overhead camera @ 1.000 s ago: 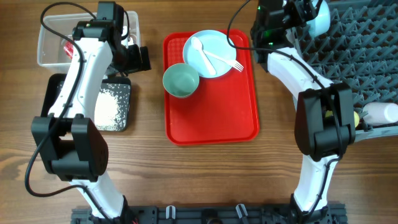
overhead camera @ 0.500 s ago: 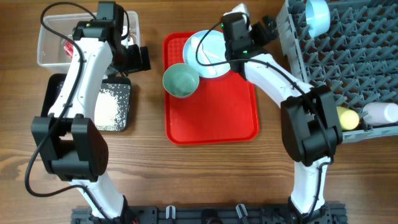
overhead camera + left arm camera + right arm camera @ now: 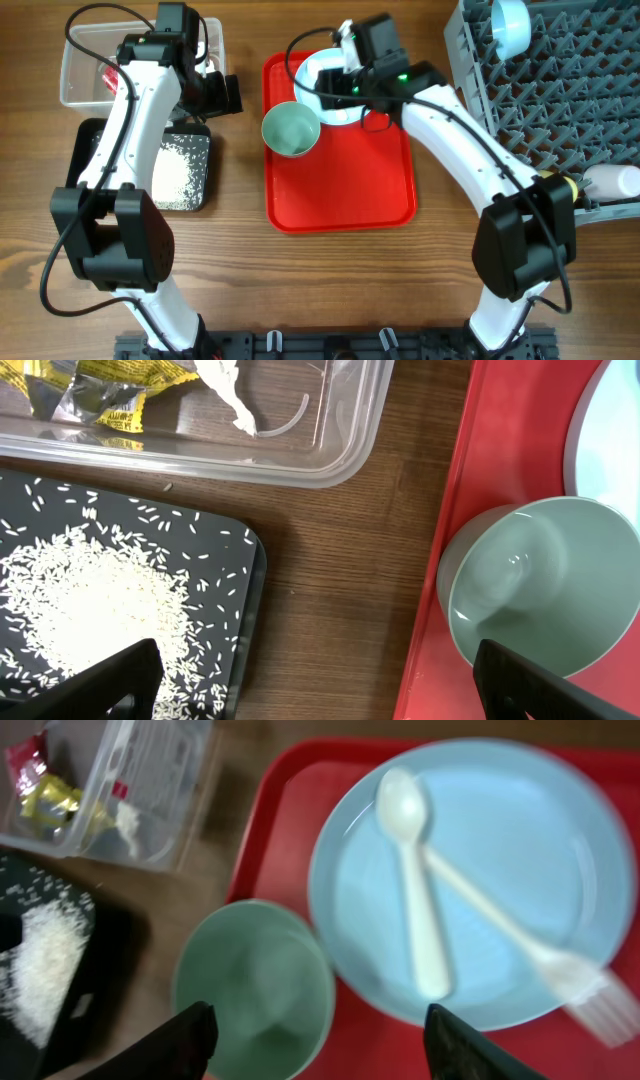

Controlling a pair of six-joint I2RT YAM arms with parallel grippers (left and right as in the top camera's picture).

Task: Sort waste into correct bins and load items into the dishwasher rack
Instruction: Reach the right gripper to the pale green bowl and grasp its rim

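Note:
My right gripper (image 3: 320, 1040) is open and empty above the red tray (image 3: 340, 190), over a pale blue plate (image 3: 500, 850) beside a pale bowl. A white spoon (image 3: 410, 860) and a fork (image 3: 540, 960) lie on the plate. My left gripper (image 3: 315, 680) is open and empty over bare wood between the black tray (image 3: 240, 620) and the red tray. Rice (image 3: 90, 600) lies in the black tray. The clear tub (image 3: 340, 450) holds a yellow wrapper (image 3: 100, 390), a tissue (image 3: 225, 390) and a red wrapper (image 3: 22, 752).
The grey rack (image 3: 560, 90) stands at the right, with a second pale blue bowl (image 3: 508, 25) at its far left corner. A white cup (image 3: 612, 181) and a yellow cup (image 3: 570, 187) lie at its near side. My right arm spans from the rack's front to the red tray.
My right gripper has swung left from the rack to above the red tray, leaving the blue bowl in the rack. The left arm has not moved.

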